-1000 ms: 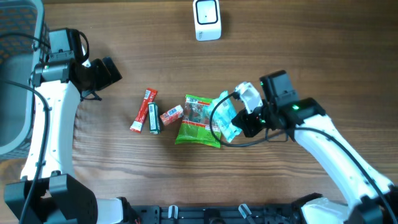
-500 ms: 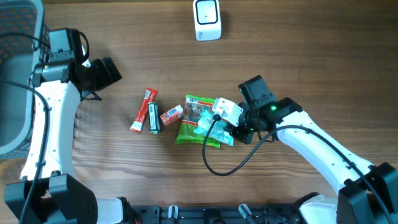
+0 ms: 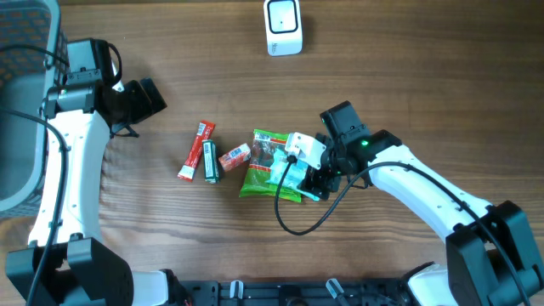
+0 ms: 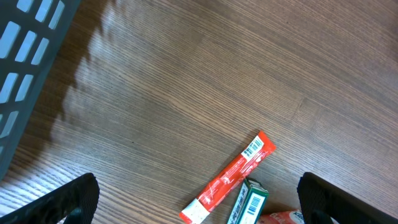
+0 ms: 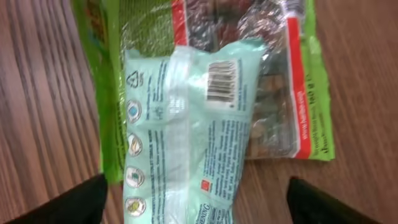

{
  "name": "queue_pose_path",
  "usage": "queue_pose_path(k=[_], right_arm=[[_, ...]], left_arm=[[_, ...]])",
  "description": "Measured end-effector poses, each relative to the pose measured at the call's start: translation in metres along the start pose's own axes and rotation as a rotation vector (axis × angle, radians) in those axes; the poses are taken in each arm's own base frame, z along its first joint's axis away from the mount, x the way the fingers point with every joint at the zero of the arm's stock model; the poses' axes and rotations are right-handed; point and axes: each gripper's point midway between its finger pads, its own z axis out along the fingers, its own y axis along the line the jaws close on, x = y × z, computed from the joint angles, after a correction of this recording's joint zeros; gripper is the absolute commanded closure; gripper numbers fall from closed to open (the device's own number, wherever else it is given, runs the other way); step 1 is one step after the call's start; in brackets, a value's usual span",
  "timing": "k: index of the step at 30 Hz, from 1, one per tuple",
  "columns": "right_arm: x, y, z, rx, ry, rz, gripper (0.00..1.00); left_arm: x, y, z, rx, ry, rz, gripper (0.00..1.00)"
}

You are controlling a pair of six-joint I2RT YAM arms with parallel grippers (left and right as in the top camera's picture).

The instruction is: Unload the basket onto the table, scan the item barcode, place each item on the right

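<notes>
Wooden tabletop, middle: your right gripper has just sprung wide, leaving the blue packet barcode-up on the green bag, well apart from the far-edge scanner. Your left gripper gapes empty.

This looks like a robot test room set up like a shop till. A left arm and a right arm sit at a wood table. A white scanner stands at the far edge. Snack packs with barcodes lie in the middle. A grey basket is at the left.
</notes>
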Motion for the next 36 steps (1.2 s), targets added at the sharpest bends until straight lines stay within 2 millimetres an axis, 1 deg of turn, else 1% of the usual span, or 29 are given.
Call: queue_pose_path(k=[2, 4, 5, 7, 9, 10, 13, 14, 16, 17, 18, 19, 21, 24, 25, 26, 27, 28, 29, 30, 31, 34, 36], right_arm=[[-0.009, -0.006, -0.007, 0.024, -0.017, 0.030, 0.00], [-0.025, -0.015, -0.022, 0.060, -0.051, 0.061, 0.00], [-0.036, -0.020, -0.035, 0.086, -0.080, 0.084, 0.00], [-0.050, -0.030, -0.061, 0.131, -0.132, 0.157, 0.00], [-0.052, -0.039, -0.079, 0.162, -0.166, 0.239, 0.00], [-0.046, -0.045, -0.086, 0.175, -0.172, 0.312, 0.00], [-0.016, -0.064, -0.096, 0.188, -0.157, 0.573, 0.00], [-0.010, -0.068, -0.099, 0.187, -0.162, 0.639, 0.00], [0.000, -0.073, -0.104, 0.174, -0.170, 0.742, 0.00], [0.004, -0.074, -0.105, 0.167, -0.171, 0.784, 0.00], [0.008, -0.074, -0.107, 0.160, -0.171, 0.825, 0.00], [0.011, -0.074, -0.107, 0.150, -0.170, 0.868, 0.00], [0.017, -0.071, -0.103, 0.121, -0.151, 0.947, 0.00], [0.022, -0.066, -0.090, 0.060, -0.128, 1.030, 0.00], [0.022, -0.064, -0.086, 0.042, -0.127, 1.043, 0.00], [0.023, -0.063, -0.083, 0.029, -0.129, 1.050, 0.00], [0.025, -0.060, -0.077, 0.010, -0.122, 1.063, 0.00], [0.028, -0.058, -0.073, -0.001, -0.114, 1.071, 0.00], [0.030, -0.056, -0.070, -0.010, -0.106, 1.080, 0.00], [0.031, -0.054, -0.068, -0.016, -0.104, 1.088, 0.00], [0.031, -0.054, -0.068, -0.020, -0.104, 1.098, 0.00], [0.035, -0.058, -0.071, -0.021, -0.115, 1.144, 0.01], [0.044, -0.062, -0.073, -0.025, -0.125, 1.188, 0.04]], left_arm=[[0.000, 0.000, 0.000, 0.000, 0.000, 0.000, 0.00], [0.000, 0.000, 0.000, 0.000, 0.000, 0.000, 0.00], [0.000, 0.000, 0.000, 0.000, 0.000, 0.000, 0.00], [0.000, 0.000, 0.000, 0.000, 0.000, 0.000, 0.00], [0.000, 0.000, 0.000, 0.000, 0.000, 0.000, 0.00], [0.000, 0.000, 0.000, 0.000, 0.000, 0.000, 0.00], [0.000, 0.000, 0.000, 0.000, 0.000, 0.000, 0.00], [0.000, 0.000, 0.000, 0.000, 0.000, 0.000, 0.00], [0.000, 0.000, 0.000, 0.001, -0.001, 0.000, 0.00], [-0.003, -0.001, 0.000, 0.005, -0.014, 0.000, 0.00], [-0.012, -0.004, 0.000, 0.018, -0.048, 0.000, 0.00], [-0.024, -0.009, -0.001, 0.038, -0.101, 0.001, 0.00], [-0.040, -0.015, -0.003, 0.062, -0.162, 0.001, 0.00], [-0.048, -0.018, -0.005, 0.075, -0.197, 0.002, 0.00], [-0.047, -0.019, -0.005, 0.082, -0.193, 0.001, 0.00], [-0.041, -0.025, -0.004, 0.118, -0.164, 0.000, 0.08], [-0.034, -0.032, -0.004, 0.162, -0.127, 0.001, 0.39], [-0.024, -0.046, -0.006, 0.248, -0.077, 0.004, 0.92], [-0.018, -0.055, -0.007, 0.296, -0.048, 0.006, 0.96], [-0.002, -0.076, -0.012, 0.407, 0.024, 0.029, 0.96], [0.011, -0.089, -0.014, 0.456, 0.076, 0.049, 0.96], [0.063, -0.138, -0.017, 0.569, 0.233, 0.164, 0.96], [0.105, -0.172, -0.016, 0.618, 0.321, 0.267, 0.96]])
